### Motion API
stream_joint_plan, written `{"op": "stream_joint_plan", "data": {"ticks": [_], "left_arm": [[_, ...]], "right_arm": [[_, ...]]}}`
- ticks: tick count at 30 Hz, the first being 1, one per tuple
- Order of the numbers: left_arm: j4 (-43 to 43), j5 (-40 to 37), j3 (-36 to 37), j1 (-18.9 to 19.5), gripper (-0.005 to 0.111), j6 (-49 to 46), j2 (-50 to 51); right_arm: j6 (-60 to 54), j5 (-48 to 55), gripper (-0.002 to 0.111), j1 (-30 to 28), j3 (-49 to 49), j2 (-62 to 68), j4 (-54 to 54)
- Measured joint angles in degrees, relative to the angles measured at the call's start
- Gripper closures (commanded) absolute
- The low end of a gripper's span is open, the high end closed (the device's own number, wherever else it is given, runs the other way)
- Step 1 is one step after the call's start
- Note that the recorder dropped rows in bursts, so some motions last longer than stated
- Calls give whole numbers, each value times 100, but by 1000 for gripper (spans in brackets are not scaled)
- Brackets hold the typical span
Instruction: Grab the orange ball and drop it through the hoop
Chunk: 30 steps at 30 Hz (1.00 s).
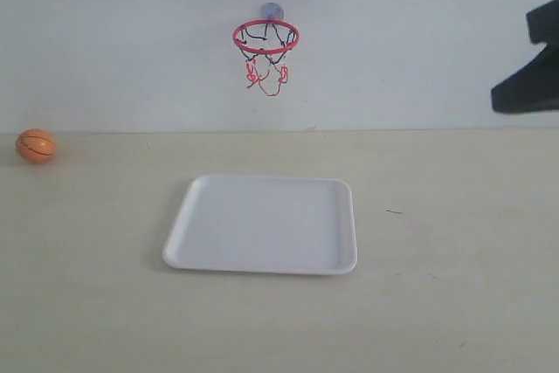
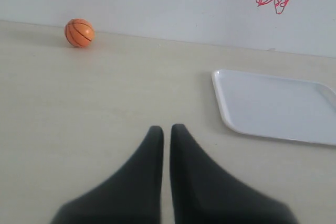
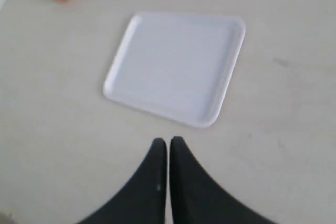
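Exterior view: the orange ball (image 1: 36,146) sat far left on the surface (image 1: 454,303), and the hoop (image 1: 265,37) showed whole on the wall above the white tray (image 1: 262,224). Left wrist view alone showed the left hand (image 2: 166,128) pressed closed, empty; right wrist view, the right hand (image 3: 168,140) likewise.

A small orange ball (image 1: 36,146) with thin black seam lines sits at ten o'clock from a plain white tray (image 1: 262,224). At twelve o'clock from the tray, the hoop (image 1: 265,38) has a bright red ring. Its string net is dark near the ring and red lower down, and its mount is a pale greyish-blue disc. The table (image 1: 454,303) is pale cream, unpatterned apart from a few tiny dark flecks. The wall (image 1: 105,41) is plain off-white. The left gripper (image 2: 166,129) and the right gripper (image 3: 168,141) are plain matt black.
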<state>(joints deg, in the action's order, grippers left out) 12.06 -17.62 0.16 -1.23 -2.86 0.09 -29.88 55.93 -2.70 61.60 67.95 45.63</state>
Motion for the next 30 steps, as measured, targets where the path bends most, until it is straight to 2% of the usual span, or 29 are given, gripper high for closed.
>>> {"op": "stream_joint_plan", "data": {"ticks": [4,9,19,24,30], "left_arm": [[0,0,0,0,103,0,0],[0,0,0,0,103,0,0],[0,0,0,0,103,0,0],[0,0,0,0,103,0,0],[0,0,0,0,103,0,0]], "right_arm": [[-111,-835,107,0,-130,-673,0],[-592,-1844,107,0,-969,-1628,24],[-904,-4247,107,0,-4611,-4376,224],[-678,-4703,107,0,-5923,-5935,668],[-608,-4570,107,0,-6127,-6753,646]]}}
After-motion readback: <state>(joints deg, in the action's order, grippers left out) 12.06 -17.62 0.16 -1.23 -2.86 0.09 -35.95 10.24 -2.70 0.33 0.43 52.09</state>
